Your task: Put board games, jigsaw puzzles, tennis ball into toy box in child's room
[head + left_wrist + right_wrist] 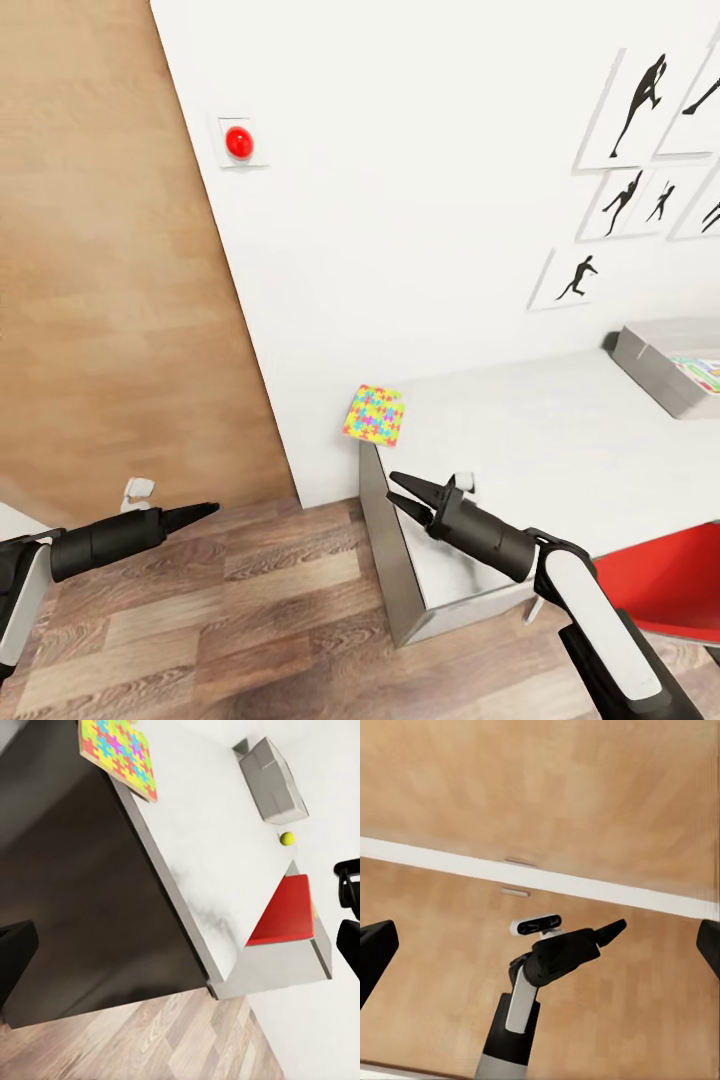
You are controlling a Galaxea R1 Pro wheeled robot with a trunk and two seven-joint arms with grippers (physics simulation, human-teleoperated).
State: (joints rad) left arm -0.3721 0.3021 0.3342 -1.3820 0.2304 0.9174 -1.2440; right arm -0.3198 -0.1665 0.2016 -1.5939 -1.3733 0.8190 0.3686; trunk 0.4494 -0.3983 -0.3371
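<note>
Both pincers were empty: the right pincer (398,490) spread over the worktop (520,430), jigsaw puzzle (372,415) at its eleven o'clock; the left pincer (205,510) spread open.

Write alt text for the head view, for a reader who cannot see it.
A jigsaw puzzle lies at the far left corner of a pale table, jutting slightly past the edge, with the right gripper open just short of the table's near corner. The left gripper is open over the wood floor; a grey toy box sits at the table's right, near a red chair.
</note>
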